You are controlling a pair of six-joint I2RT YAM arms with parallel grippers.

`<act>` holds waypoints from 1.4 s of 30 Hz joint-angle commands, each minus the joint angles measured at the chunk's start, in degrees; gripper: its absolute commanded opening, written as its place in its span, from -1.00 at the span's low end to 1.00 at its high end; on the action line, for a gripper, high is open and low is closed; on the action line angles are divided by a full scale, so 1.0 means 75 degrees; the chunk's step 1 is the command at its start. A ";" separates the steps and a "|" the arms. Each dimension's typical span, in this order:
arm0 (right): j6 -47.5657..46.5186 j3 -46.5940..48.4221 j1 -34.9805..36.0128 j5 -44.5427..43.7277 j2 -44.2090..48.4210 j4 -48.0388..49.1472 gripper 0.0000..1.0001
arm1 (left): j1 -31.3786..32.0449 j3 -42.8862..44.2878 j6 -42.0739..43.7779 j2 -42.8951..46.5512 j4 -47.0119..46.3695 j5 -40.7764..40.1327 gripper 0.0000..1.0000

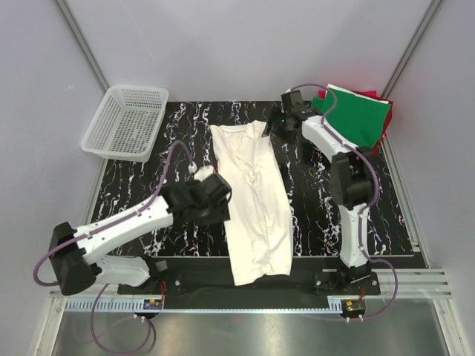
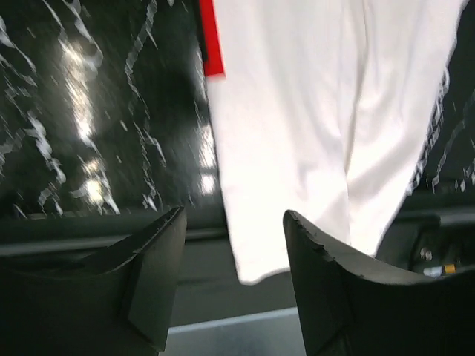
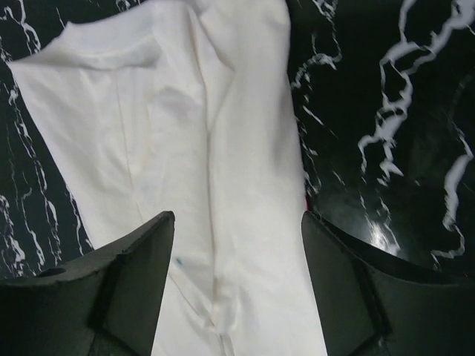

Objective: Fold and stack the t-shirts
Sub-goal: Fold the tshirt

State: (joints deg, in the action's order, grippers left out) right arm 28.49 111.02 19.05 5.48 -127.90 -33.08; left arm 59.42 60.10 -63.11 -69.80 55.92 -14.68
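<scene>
1. The black table (image 1: pixel 133 193) fills the middle of the top view.
2. I see the cream-white t-shirt (image 1: pixel 252 200) folded long, lying at the centre.
3. The green t-shirt (image 1: pixel 360 115) lies on a red t-shirt (image 1: pixel 369 94), upper right.
4. The basket (image 1: pixel 96 130) stands upper left.
5. The left gripper (image 2: pixel 234 212) and the right gripper (image 3: pixel 237 215) are both open and empty, over the cream-white t-shirt.

pale grey walls (image 1: pixel 245 44) enclose a black white-veined marble tabletop (image 1: pixel 393 215).
</scene>
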 commanded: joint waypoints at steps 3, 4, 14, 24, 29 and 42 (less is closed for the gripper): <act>-0.0401 -0.2901 0.0050 0.0298 0.2332 0.1386 0.51 | -0.1909 0.1102 0.2624 -0.1530 -0.1643 0.0047 0.19; -0.0307 -0.3222 0.0038 0.0545 0.2589 0.1712 0.50 | -0.2340 0.1406 0.2985 -0.1916 -0.1783 0.0116 0.17; -0.0107 -0.5088 0.0144 0.1730 0.2358 0.2512 0.40 | -0.3961 0.5708 0.4032 -0.6930 -0.1679 0.1217 -0.04; -0.0119 -0.4820 0.0226 0.2199 0.1152 0.2559 0.38 | -0.4956 0.8766 0.4255 -0.9934 -0.0930 0.2308 -0.05; -0.0259 -0.3814 0.0226 0.2072 0.0542 0.1951 0.38 | -0.5437 1.0571 0.4337 -1.1012 -0.0882 0.2916 0.01; -0.0272 -0.3809 0.0249 0.1556 0.1674 0.0873 0.39 | -0.5661 0.7849 0.4419 -0.8169 -0.1338 0.3504 0.16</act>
State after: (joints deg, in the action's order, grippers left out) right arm 27.18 85.56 20.47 21.67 -121.51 -19.49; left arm 17.02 125.27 -31.42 -141.03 46.85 12.12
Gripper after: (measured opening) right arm 0.691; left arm 0.578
